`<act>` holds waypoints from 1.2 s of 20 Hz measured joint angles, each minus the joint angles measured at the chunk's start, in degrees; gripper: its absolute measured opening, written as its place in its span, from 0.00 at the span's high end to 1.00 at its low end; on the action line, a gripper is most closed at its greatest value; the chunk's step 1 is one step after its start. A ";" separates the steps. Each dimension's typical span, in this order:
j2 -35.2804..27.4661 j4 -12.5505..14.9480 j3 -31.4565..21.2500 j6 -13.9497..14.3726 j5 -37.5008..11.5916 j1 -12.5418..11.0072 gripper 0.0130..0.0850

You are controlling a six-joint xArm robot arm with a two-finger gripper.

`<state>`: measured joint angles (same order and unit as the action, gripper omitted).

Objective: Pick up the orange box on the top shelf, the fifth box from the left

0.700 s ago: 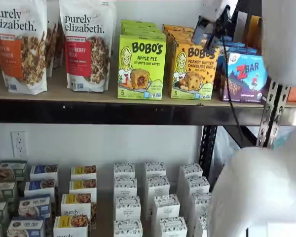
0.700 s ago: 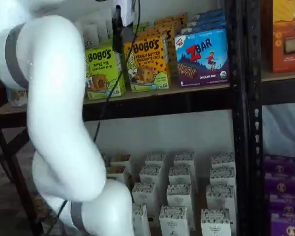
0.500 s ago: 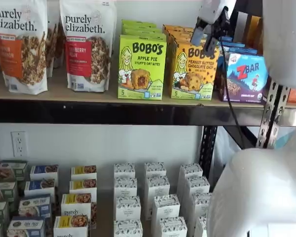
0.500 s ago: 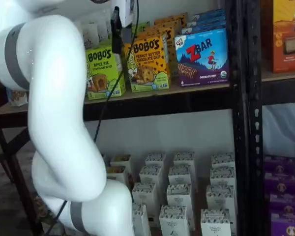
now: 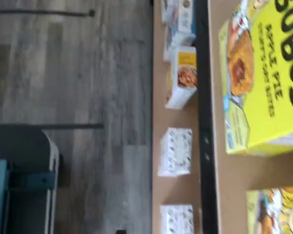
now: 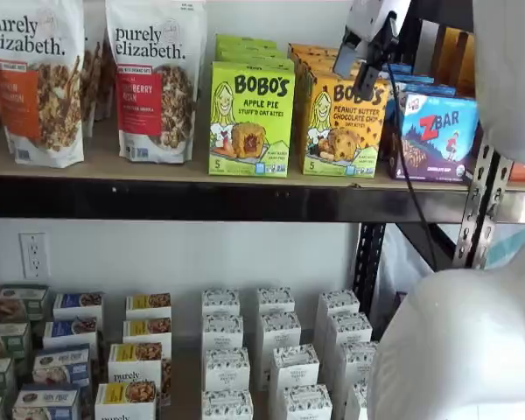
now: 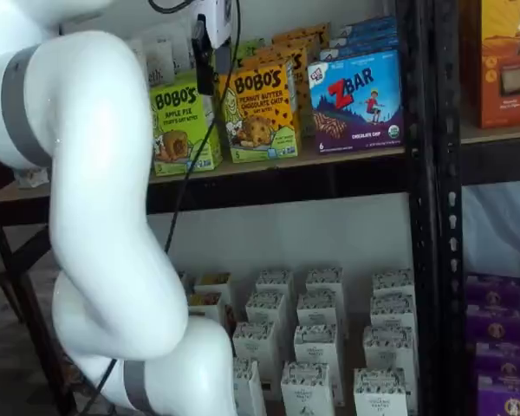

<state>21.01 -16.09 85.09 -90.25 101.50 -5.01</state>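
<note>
The orange box [image 6: 339,122] stands upright on the top shelf [image 6: 157,171], between a green Bobo's carton and a blue ZBar box; it also shows in the other shelf view [image 7: 262,111]. In the wrist view only its corner [image 5: 278,209] shows, on the tan board [image 5: 224,170]. My gripper [image 6: 353,77] hangs in front of the box's upper part, its two black fingers apart with the box face showing between them, holding nothing. In a shelf view one finger [image 7: 204,65] shows side-on, just left of the box.
The green Apple Pie carton [image 6: 251,118] and the ZBar box [image 6: 437,136] flank the orange box closely. Granola bags [image 6: 153,79] stand further left. Small white boxes [image 6: 271,350] fill the lower surface. My white arm [image 7: 95,217] and a black upright [image 7: 420,173] stand in front.
The gripper has shifted a little to the left in front of the orange box's top. The arm's elbow has sunk slightly. No box has moved.
</note>
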 joint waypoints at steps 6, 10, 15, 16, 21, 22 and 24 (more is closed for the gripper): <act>0.15 6.93 0.76 0.50 -3.24 2.46 0.00; -0.98 8.81 2.17 0.67 -2.68 3.12 0.00; -3.36 9.09 4.64 0.59 -2.40 3.09 0.00; -3.94 9.02 5.30 0.60 -2.31 3.08 0.00; -7.12 9.56 8.65 0.88 -2.24 3.54 0.00; -7.67 9.82 9.15 0.91 -2.45 3.66 0.00; -9.20 10.41 10.46 0.86 -2.61 3.79 0.00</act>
<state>11.81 -5.69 95.55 -89.39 98.90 -1.23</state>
